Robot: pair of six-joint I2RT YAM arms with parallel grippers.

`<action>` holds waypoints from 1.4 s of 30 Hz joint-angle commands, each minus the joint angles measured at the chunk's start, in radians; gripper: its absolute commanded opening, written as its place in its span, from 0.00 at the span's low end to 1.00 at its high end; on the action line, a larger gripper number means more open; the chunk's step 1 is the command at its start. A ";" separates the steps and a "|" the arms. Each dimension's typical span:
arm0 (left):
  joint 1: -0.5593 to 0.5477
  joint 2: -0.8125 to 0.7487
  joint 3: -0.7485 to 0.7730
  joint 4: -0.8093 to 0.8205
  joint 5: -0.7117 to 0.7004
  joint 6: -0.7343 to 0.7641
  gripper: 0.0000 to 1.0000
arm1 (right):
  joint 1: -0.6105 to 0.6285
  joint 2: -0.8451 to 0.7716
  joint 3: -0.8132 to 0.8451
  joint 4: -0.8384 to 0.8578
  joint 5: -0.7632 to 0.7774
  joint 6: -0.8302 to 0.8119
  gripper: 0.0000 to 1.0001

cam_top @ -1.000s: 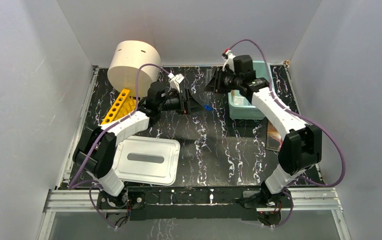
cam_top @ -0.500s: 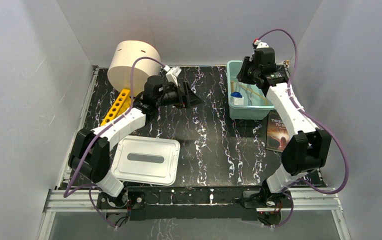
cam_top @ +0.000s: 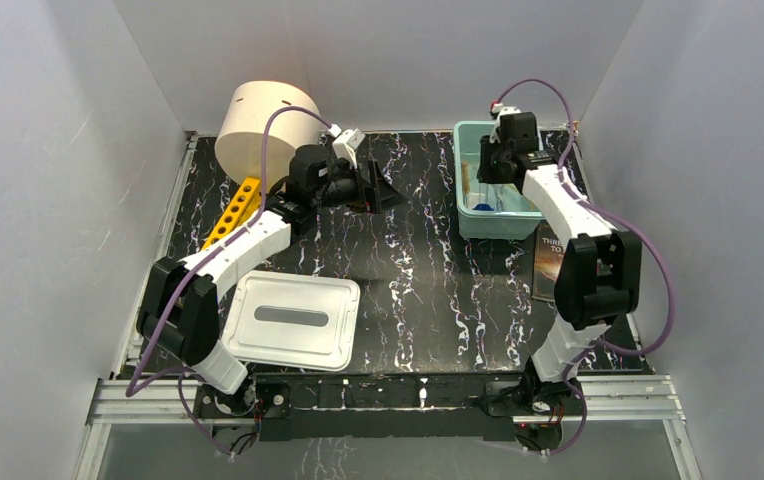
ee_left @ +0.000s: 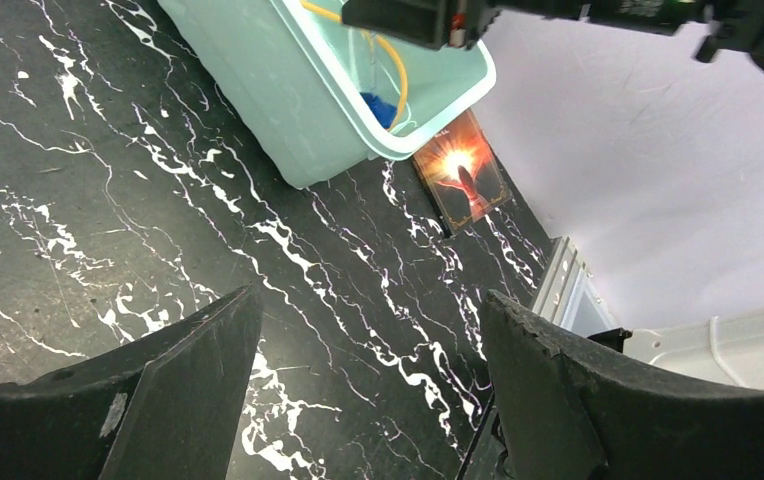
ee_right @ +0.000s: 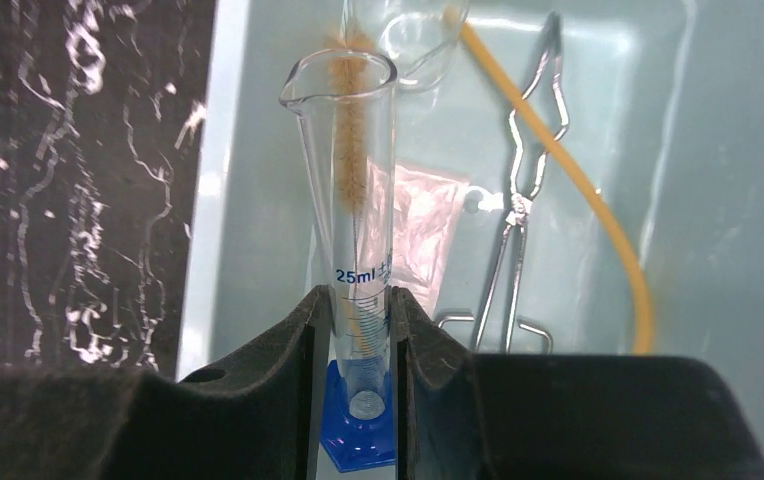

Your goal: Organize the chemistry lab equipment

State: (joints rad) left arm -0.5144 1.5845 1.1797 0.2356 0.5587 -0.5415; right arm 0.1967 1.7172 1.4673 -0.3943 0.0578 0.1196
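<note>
My right gripper point(ee_right: 352, 300) is shut on a clear 25 ml measuring cylinder point(ee_right: 361, 200) with a blue base point(ee_right: 363, 440), held inside the teal bin point(ee_right: 213, 150). In the bin lie the brush point(ee_right: 351, 120), a white packet point(ee_right: 420, 225), metal tongs point(ee_right: 518, 200), a tan rubber tube point(ee_right: 578, 190) and a clear beaker point(ee_right: 413, 35). In the top view the right gripper point(cam_top: 488, 165) is over the bin point(cam_top: 498, 228). My left gripper point(cam_top: 383, 190) is open and empty above the table, left of the bin. The yellow holed rack point(cam_top: 235, 210) lies at the far left.
A big cream cylinder point(cam_top: 268, 120) stands at the back left, next to the rack. A white lid point(cam_top: 293, 320) lies at the front left. A dark-covered book point(cam_top: 550, 265) lies in front of the bin and also shows in the left wrist view point(ee_left: 461, 172).
My right gripper carried the measuring cylinder from mid-table to the right and down into the teal bin. My left gripper drew back slightly to the rear and stayed open.
</note>
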 commanded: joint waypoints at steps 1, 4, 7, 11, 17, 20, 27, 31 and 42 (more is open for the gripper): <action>0.004 -0.006 0.041 -0.024 -0.007 0.040 0.79 | 0.000 0.072 0.056 0.023 -0.052 -0.061 0.21; 0.004 -0.007 0.042 -0.037 -0.012 0.051 0.79 | -0.010 0.134 0.096 -0.006 -0.052 -0.084 0.21; 0.004 -0.010 0.044 -0.058 -0.020 0.066 0.79 | -0.032 0.177 0.126 -0.027 -0.098 -0.084 0.21; 0.004 -0.015 0.043 -0.079 -0.035 0.081 0.79 | -0.062 0.215 0.144 -0.047 -0.133 -0.085 0.21; 0.004 -0.017 0.046 -0.096 -0.048 0.099 0.80 | -0.106 0.254 0.144 -0.063 -0.207 -0.053 0.22; 0.004 -0.012 0.048 -0.099 -0.049 0.104 0.80 | -0.113 0.261 0.133 -0.057 -0.225 -0.049 0.24; 0.004 0.000 0.056 -0.107 -0.048 0.105 0.80 | -0.118 0.304 0.168 -0.075 -0.256 -0.027 0.31; 0.004 0.007 0.077 -0.148 -0.046 0.114 0.81 | -0.121 0.323 0.189 -0.082 -0.242 -0.012 0.31; 0.004 -0.019 0.109 -0.291 -0.128 0.169 0.81 | -0.122 0.354 0.229 -0.129 -0.131 0.054 0.39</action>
State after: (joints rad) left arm -0.5140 1.5993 1.2587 -0.0006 0.4561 -0.4068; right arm 0.0795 2.0731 1.6466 -0.5011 -0.1238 0.1394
